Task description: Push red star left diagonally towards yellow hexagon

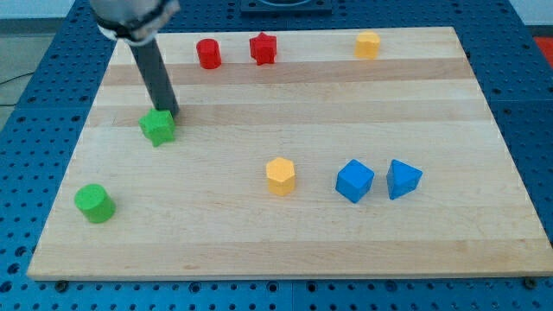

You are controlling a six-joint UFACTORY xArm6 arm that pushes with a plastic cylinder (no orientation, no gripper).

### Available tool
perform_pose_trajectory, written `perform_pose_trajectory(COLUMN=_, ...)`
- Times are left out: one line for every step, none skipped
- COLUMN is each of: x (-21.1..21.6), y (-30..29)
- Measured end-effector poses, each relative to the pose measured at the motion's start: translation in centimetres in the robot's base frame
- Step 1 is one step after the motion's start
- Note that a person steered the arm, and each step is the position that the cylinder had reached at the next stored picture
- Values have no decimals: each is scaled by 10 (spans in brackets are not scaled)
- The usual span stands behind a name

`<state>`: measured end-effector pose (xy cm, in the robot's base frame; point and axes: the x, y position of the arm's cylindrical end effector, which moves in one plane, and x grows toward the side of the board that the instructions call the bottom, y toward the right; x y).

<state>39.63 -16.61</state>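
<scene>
Nearest the view's bottom sits a green cylinder (93, 203), close to the lower left corner of the wooden surface (285, 250). Further along toward the view's right, roughly mid-board, stands a yellow hexagon (281, 175). Right of it are a blue cube (354, 180) and then a blue triangular block (403, 179); the two blues are just beside each other, with a narrow gap between them.

Higher up on the view's left is a green star (158, 128). The dark rod slants down from the view's top left, and my tip (173, 114) ends at that green star's upper right edge, touching it or nearly so; I cannot tell which. There is no claw on this arm, only the rod, so nothing spreads or pinches.

The red star (263, 48) is near the board's top edge, a little left of centre. Just beside it on the view's left, with a small gap, stands a red cylinder (208, 53). The red star is well apart from the yellow hexagon, which lies below it and slightly to the view's right. My tip is well away from the red star, down and to the view's left of it. A second yellow block (368, 44) sits along the same top edge, further toward the view's right.
</scene>
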Motion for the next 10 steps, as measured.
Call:
perform_pose_trajectory(x=12, y=-16)
perform_pose_trajectory(x=75, y=-61)
perform_pose_trajectory(x=101, y=-65)
perform_pose_trajectory(x=99, y=-67)
perform_pose_trajectory(x=99, y=-70)
perform_pose_trajectory(x=99, y=-76)
perform_pose_trajectory(x=99, y=-82)
perform_pose_trajectory(x=99, y=-87)
perform_pose_trajectory(x=99, y=-90)
perform_pose_trajectory(x=99, y=-92)
